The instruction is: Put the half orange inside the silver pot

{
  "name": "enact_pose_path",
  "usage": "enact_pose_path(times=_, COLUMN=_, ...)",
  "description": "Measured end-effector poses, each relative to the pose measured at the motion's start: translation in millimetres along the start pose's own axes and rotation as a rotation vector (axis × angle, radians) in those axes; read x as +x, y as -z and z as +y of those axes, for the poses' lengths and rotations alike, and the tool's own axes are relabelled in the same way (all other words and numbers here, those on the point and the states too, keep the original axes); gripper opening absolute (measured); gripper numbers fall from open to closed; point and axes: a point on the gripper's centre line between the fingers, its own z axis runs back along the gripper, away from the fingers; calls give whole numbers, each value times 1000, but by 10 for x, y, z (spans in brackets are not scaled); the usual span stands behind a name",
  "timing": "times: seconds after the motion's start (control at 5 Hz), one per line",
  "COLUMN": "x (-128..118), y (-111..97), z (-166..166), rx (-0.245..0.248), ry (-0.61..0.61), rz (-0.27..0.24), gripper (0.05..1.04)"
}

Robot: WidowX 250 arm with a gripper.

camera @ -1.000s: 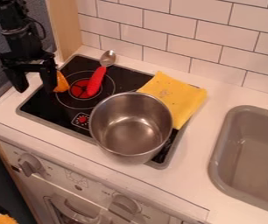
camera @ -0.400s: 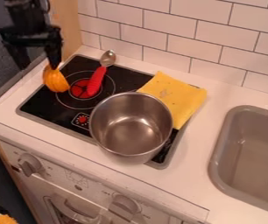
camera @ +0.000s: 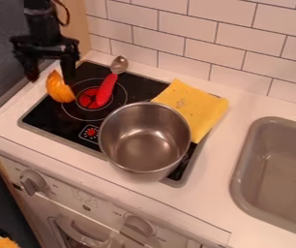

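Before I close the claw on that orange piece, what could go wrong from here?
The open black claw hangs over the ridged orange half at the black cooktop's left edge; an off-centre descent might push it onto the counter. The red-handled metal spoon lies close by, so drifting that way could knock it. The shiny silver pot has a tall wall; carried too low, the orange may catch its rim.
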Motion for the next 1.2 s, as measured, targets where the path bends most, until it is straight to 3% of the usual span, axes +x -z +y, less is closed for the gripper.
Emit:
enact_pose_path(times=0.2, x=26, y=95, z=-37, rx=20, ry=0, rz=26, gripper=942)
enact_pose_path(times=0.4, x=52, y=95, z=-81, rx=14, ry=17, rz=8, gripper=659)
enact_pose_path(times=0.6, x=24, y=70, z=-205, rx=9, ry=64, rz=9, gripper=569)
enact_pose_path(times=0.8, x=-33, y=-159, z=-392, rx=17, ry=137, rz=-41, gripper=569)
enact_pose_path(times=1.0, x=-199, y=-637, z=-730, rx=30, ry=265, rz=-167, gripper=569)
enact_pose_path(times=1.2, x=-473, y=-847, z=-1208, rx=17, ry=445, rz=-243, gripper=568)
